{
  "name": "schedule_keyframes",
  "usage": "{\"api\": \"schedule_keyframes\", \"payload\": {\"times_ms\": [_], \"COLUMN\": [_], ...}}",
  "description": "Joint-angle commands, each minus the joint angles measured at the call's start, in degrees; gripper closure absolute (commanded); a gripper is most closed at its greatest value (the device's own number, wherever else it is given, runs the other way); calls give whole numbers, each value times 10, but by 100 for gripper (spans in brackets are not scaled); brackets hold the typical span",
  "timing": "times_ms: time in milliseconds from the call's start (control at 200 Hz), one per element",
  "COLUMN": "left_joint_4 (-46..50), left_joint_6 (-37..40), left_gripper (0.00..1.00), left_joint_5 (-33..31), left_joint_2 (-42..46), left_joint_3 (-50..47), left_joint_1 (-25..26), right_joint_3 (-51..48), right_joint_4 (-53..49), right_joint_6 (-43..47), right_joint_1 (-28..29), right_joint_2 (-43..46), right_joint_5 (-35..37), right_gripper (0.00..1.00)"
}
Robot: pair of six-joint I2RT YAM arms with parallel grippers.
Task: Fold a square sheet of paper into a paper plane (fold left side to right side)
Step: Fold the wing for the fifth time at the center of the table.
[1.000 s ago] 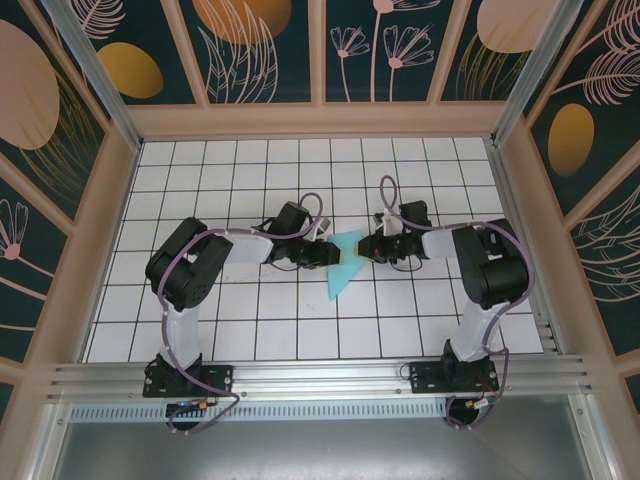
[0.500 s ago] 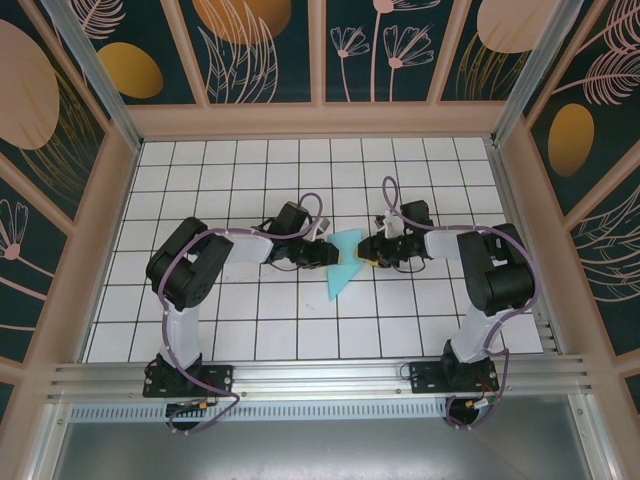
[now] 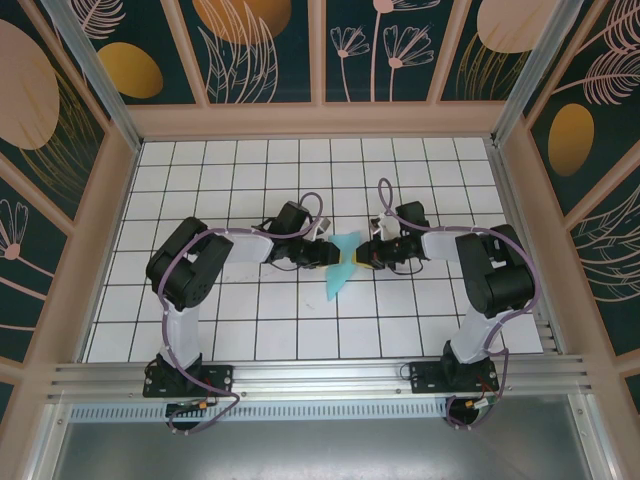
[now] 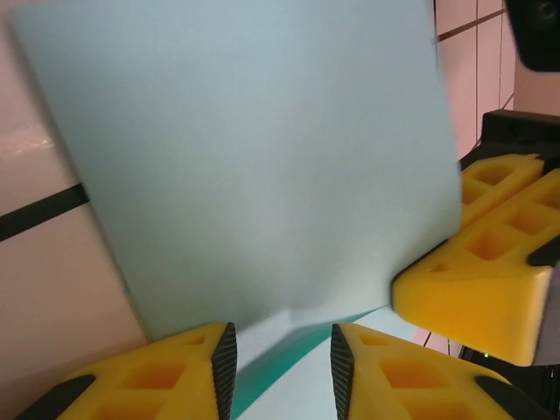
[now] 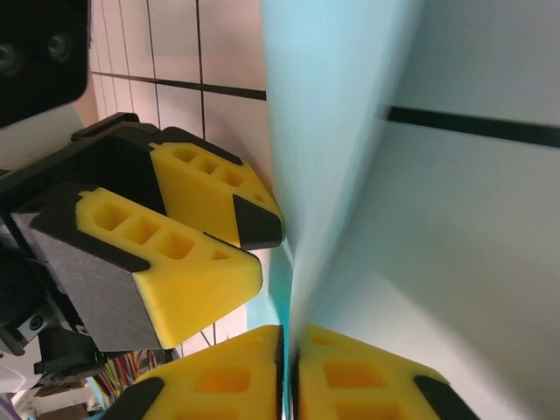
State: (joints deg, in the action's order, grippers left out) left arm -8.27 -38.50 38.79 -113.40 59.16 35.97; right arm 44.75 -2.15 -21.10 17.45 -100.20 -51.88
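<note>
The turquoise-blue sheet of paper (image 3: 337, 279) lies mid-table, folded into a narrow shape with its point toward the near edge. Its far end is lifted between the two grippers. My right gripper (image 3: 360, 256) is closing on an upright edge of the paper (image 5: 341, 122), with the jaws (image 5: 289, 354) almost shut on it. My left gripper (image 3: 328, 253) faces it from the left. Its yellow fingers (image 4: 278, 343) stand apart, with the raised pale flap (image 4: 262, 149) right in front of them and a darker fold edge between them. The right gripper's fingers (image 4: 477, 271) press against the flap's right side.
The white grid table (image 3: 250, 170) is boxed in on three sides by tall wood-framed walls (image 3: 320, 120). Both arms reach in from their bases (image 3: 190, 375) at the near rail. The two grippers are almost touching over the paper.
My right gripper has moved slightly toward the near edge of the table, carrying the paper's far edge with it. The lifted part of the paper now looks narrower. The left arm has barely moved.
</note>
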Motion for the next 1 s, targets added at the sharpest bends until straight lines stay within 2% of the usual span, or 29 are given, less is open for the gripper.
{"api": "schedule_keyframes", "payload": {"times_ms": [0,100,265,576,841,996], "left_joint_4": [38,61,81,49,41,71], "left_joint_6": [30,38,38,12,5,17], "left_gripper": [59,54,53,63,63,66], "left_joint_5": [-22,-30,-40,18,36,-9], "left_joint_2": [23,45,77,118,88,65], "left_joint_3": [22,39,37,-31,-31,-31], "left_joint_1": [-4,-4,-5,16,37,38], "right_joint_3": [9,12,13,18,22,22], "right_joint_4": [-29,-36,-36,-37,-39,-42], "right_joint_6": [5,4,0,-1,-3,-1], "right_joint_1": [5,5,6,7,10,9], "right_joint_2": [12,10,9,7,5,8], "right_joint_5": [17,28,30,35,39,40], "right_gripper": [95,96,96,96,96,96]}}
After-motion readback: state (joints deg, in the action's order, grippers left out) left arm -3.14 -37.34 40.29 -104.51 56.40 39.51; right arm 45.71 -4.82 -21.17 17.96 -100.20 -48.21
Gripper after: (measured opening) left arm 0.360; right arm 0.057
